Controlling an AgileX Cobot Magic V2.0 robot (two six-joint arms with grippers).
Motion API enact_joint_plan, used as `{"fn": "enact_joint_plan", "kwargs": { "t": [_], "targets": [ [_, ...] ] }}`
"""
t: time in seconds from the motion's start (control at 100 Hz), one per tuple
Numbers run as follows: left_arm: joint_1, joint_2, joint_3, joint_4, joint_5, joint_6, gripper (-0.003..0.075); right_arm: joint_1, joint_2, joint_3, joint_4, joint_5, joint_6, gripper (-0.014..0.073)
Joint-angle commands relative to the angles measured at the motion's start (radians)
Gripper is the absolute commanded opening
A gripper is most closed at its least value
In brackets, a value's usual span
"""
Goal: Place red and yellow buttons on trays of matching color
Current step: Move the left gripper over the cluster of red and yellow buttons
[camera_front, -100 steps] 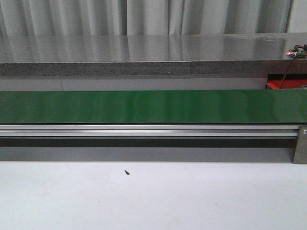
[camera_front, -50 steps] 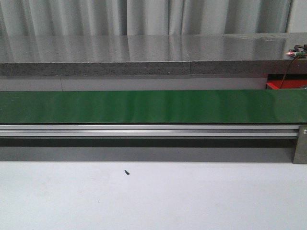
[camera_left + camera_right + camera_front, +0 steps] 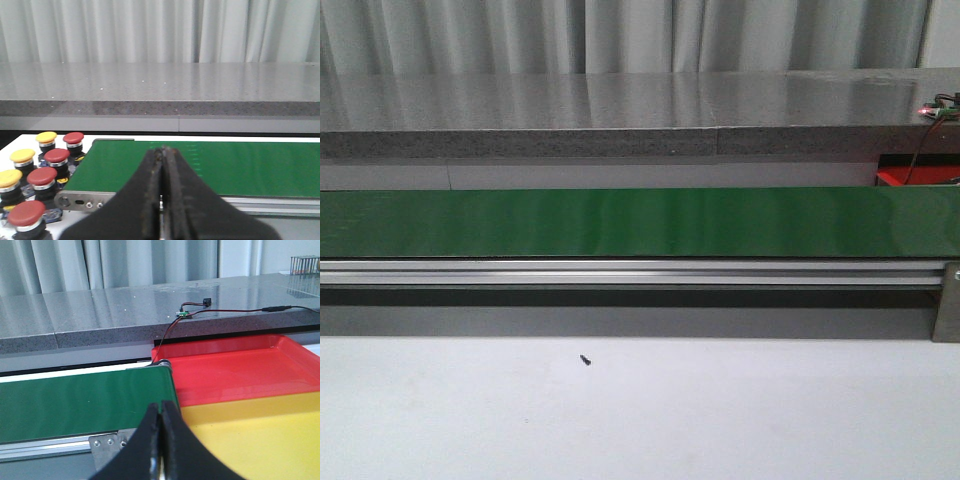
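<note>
On green belt point(image 3: 620, 222) nothing new vs 1 s ago, no change. L gripper point(image 3: 161, 200) & R gripper point(image 3: 160, 440) pinched closed, empty. Red buttons point(image 3: 42, 176), yellow buttons point(image 3: 22, 155) wait by belt's left end. Red tray point(image 3: 235, 367), yellow tray point(image 3: 260, 435) bare. Task not begun.

The red tray point(image 3: 903, 178) showed only as a sliver in the front view, cut by the frame edge. A dark speck point(image 3: 585, 360) on the table was too small to ID. The nearest red button point(image 3: 26, 214) was cropped (left wrist cam), and the yellow tray point(image 3: 260, 440) ran off-frame.
</note>
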State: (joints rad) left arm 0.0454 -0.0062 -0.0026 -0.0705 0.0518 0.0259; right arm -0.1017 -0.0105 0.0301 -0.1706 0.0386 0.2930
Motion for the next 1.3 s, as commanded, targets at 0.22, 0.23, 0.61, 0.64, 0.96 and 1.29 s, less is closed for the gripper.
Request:
{"fn": "enact_joint_plan", "kwargs": {
  "t": [0.22, 0.23, 0.61, 0.64, 0.96, 1.29],
  "targets": [
    [0.271, 0.203, -0.272, -0.093, 0.202, -0.019, -0.002, -0.003, -0.018, -0.019, -0.008, -0.081, -0.002, -0.0122],
    [0.277, 0.216, -0.285, -0.1, 0.214, -0.019, -0.002, -0.003, -0.018, -0.019, -0.008, -0.081, -0.002, -0.0122],
    [0.417, 0.579, -0.579, -0.138, 0.519, -0.019, -0.0019, -0.003, -0.018, -0.019, -0.008, -0.081, -0.002, -0.0122],
    [0.417, 0.602, -0.589, -0.138, 0.519, -0.019, -0.0018, -0.003, -0.018, -0.019, -0.008, -0.081, -0.002, -0.0122],
    [0.417, 0.771, -0.671, -0.125, 0.518, -0.012, 0.0421, -0.003, -0.018, -0.019, -0.008, -0.081, -0.002, -0.0122],
    [0.417, 0.819, -0.671, -0.142, 0.427, -0.012, 0.0468, -0.003, -0.018, -0.019, -0.008, -0.081, -0.002, -0.0122]
  ]
}}
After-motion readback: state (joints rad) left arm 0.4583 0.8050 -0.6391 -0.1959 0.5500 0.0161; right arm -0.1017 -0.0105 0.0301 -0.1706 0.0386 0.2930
